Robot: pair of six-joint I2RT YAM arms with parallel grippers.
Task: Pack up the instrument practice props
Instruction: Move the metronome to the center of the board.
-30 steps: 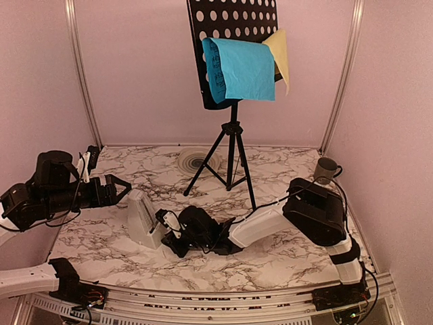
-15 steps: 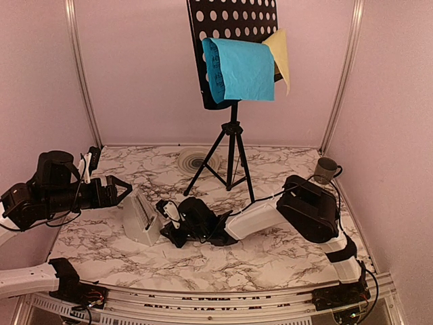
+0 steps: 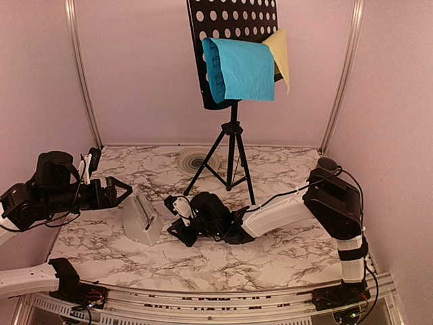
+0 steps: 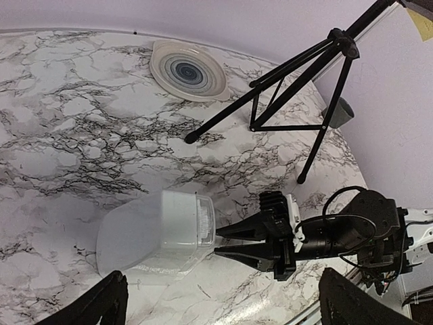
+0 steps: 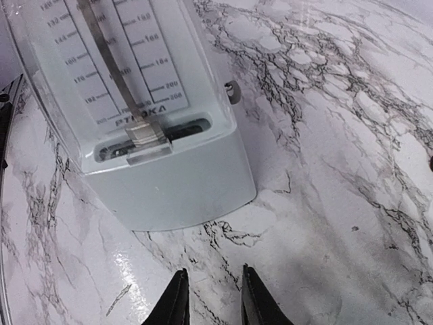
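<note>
The white pyramid metronome (image 3: 142, 218) stands on the marble table left of centre, its scale face and pendulum toward my right gripper (image 5: 135, 101). My right gripper (image 3: 172, 233) lies low on the table just right of it, jaws a narrow gap apart and empty (image 5: 213, 288). It is a short way off the metronome's base (image 4: 196, 227). My left gripper (image 3: 124, 191) hovers above and left of the metronome, wide open and empty. The black hole-punched music stand (image 3: 230, 17) stands on tripod legs (image 3: 231, 159) at the back. It bears a drooping blue page (image 3: 240, 68) and a yellow page (image 3: 281, 54).
A round plate with dark rings (image 3: 193, 161) lies at the back by the tripod's left leg and shows in the left wrist view (image 4: 188, 70). A dark mug (image 4: 336, 112) stands at the far right, partly behind my right arm (image 3: 331, 203). Pink walls close in on three sides.
The metronome has slid a little left and turned. My right gripper has drawn back to the right, off the metronome, and its elbow has swung right. The left arm has barely moved.
</note>
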